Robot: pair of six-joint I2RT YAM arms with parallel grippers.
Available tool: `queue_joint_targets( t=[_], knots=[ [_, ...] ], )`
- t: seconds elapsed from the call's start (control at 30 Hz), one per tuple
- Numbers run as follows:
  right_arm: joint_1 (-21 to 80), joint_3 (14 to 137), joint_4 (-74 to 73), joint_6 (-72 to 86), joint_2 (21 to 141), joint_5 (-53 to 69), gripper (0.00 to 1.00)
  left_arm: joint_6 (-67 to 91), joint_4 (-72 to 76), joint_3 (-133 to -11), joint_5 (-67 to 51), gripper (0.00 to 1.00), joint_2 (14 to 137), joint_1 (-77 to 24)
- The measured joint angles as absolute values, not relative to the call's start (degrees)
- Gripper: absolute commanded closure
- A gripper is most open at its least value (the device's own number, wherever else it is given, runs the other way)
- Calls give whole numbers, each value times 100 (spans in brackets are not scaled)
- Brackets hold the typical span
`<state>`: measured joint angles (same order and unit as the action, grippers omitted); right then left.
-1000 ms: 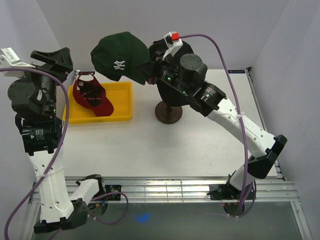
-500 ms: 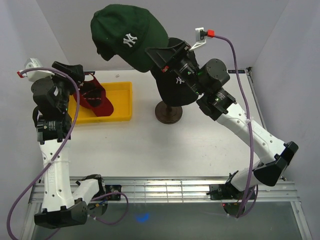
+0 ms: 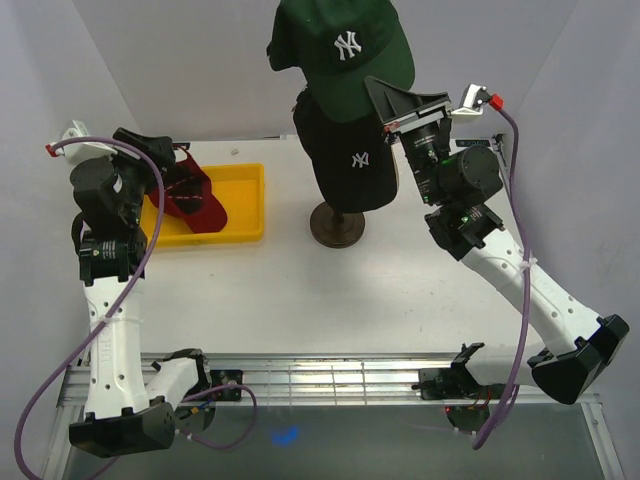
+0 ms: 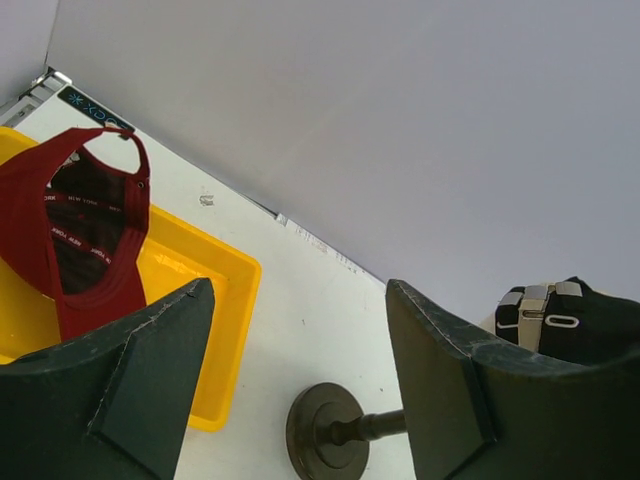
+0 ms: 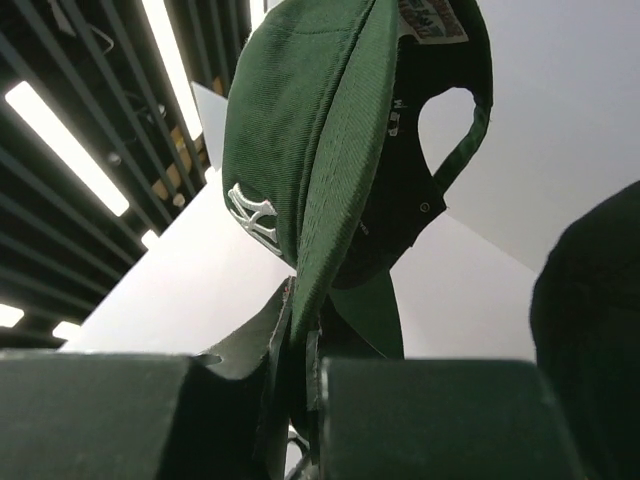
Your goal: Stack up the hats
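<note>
My right gripper (image 3: 382, 98) is shut on the brim of a dark green hat (image 3: 342, 52) with a white NY, held high above a black hat (image 3: 350, 160) with a white NY that sits on the stand (image 3: 337, 225). The right wrist view shows the green hat (image 5: 320, 150) pinched between the fingers of that gripper (image 5: 305, 345). A red hat (image 3: 190, 198) lies upside down in the yellow tray (image 3: 245, 205). Beside the tray's far left end, my left gripper (image 3: 150, 150) is open with nothing in it, and the left wrist view shows the red hat (image 4: 75, 225) below it.
The dark round base of the stand (image 4: 325, 435) is on the white table, right of the yellow tray (image 4: 215, 300). White walls close in the back and both sides. A metal rail (image 3: 330, 375) runs along the near edge.
My right arm has swung the green hat up and to the right, from left of the stand to above the black hat. The left arm has barely moved in the last half second.
</note>
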<state>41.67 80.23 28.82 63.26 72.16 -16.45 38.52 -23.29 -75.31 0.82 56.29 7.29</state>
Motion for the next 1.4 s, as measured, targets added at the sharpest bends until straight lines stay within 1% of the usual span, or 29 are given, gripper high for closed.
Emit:
queue_joint_targets(
  t=[0.3, 0.6, 1.4],
  knots=[
    [3634, 7564, 2906, 7373, 7214, -1658, 92, 3833, -2265, -7354, -95, 20, 5614, 729],
    [3564, 6971, 2993, 8071, 7212, -1527, 92, 3804, -2235, -7352, -154, 21, 5612, 729],
    [3564, 5566, 3334, 8685, 6466, -1551, 92, 3750, -2224, -7179, -169, 21, 5581, 729]
  ],
)
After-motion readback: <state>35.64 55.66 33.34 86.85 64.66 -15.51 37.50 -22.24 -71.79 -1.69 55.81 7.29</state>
